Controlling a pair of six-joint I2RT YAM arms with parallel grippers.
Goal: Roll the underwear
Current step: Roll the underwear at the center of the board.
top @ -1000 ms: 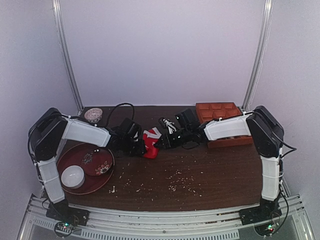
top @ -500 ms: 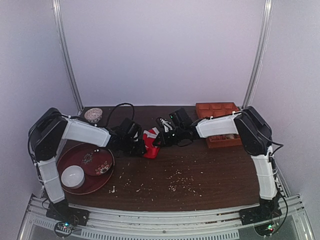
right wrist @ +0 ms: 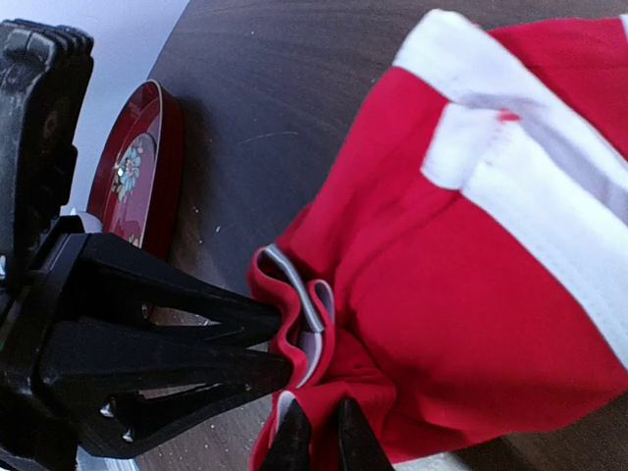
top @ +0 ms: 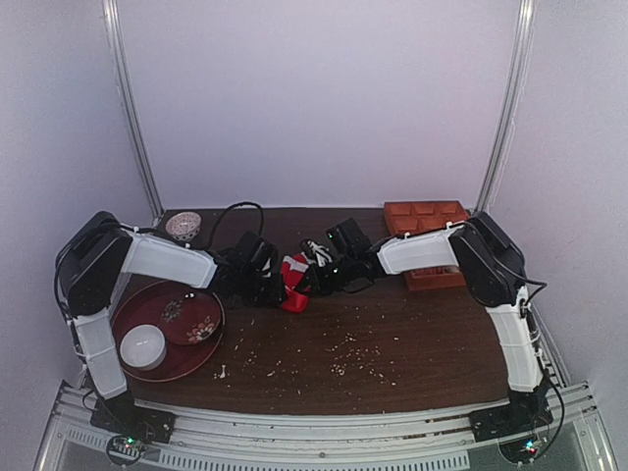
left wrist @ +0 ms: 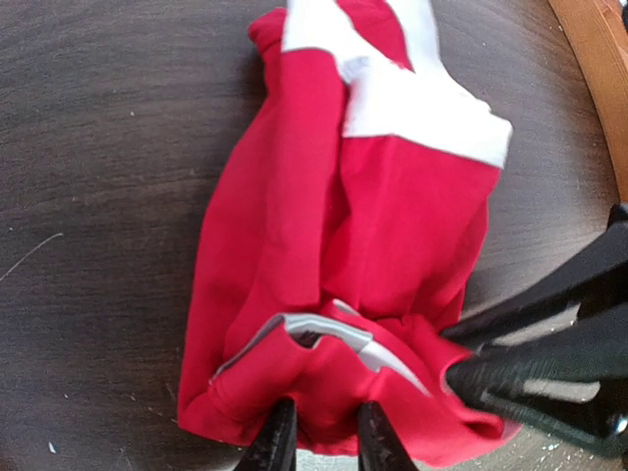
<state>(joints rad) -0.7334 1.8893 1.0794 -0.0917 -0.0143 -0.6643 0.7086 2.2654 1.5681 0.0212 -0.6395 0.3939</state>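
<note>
Both sides pinching: left end effector [left wrist: 322, 444] clamped on the underwear [left wrist: 363, 245] at its folded hem, right end effector [right wrist: 319, 440] closed on that same bunched edge, red bundle lying mid-surface [top: 392, 334] between them

Dark wooden table, crumb-strewn, with cloth and dishes on it.
The table [top: 412, 334] bears the underwear [top: 293, 273], bunched between the left gripper [top: 278, 287] and the right gripper [top: 308, 279]. Crumbs [top: 353, 353] lie scattered nearer than both. Left of the left gripper sits a round red tray [top: 186, 361], with a small patterned bowl [top: 183, 227] farther back. Right of the right gripper stands an orange compartment tray [top: 424, 211].
</note>
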